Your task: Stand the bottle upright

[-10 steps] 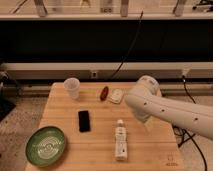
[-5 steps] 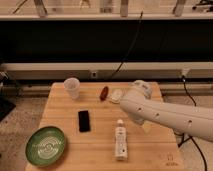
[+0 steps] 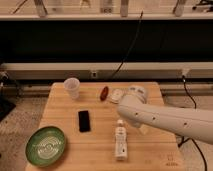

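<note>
The slim white bottle (image 3: 120, 140) lies on its side on the wooden table (image 3: 60, 107), front middle, with its cap pointing away from me. My white arm (image 3: 160, 117) reaches in from the right and ends just above and to the right of the bottle's neck. The gripper (image 3: 144, 129) shows only as a small pale part under the arm, close to the right of the bottle's neck. It does not touch the bottle.
A black phone (image 3: 84, 121) lies left of the bottle. A translucent white cup (image 3: 72, 87) stands at the back left. A red object (image 3: 104, 93) and a small white rounded-square object (image 3: 117, 95) lie at the back middle. A green plate (image 3: 46, 145) sits front left.
My arm has moved slightly left, closer to the bottle's neck. The bottle and the other things have not moved.
</note>
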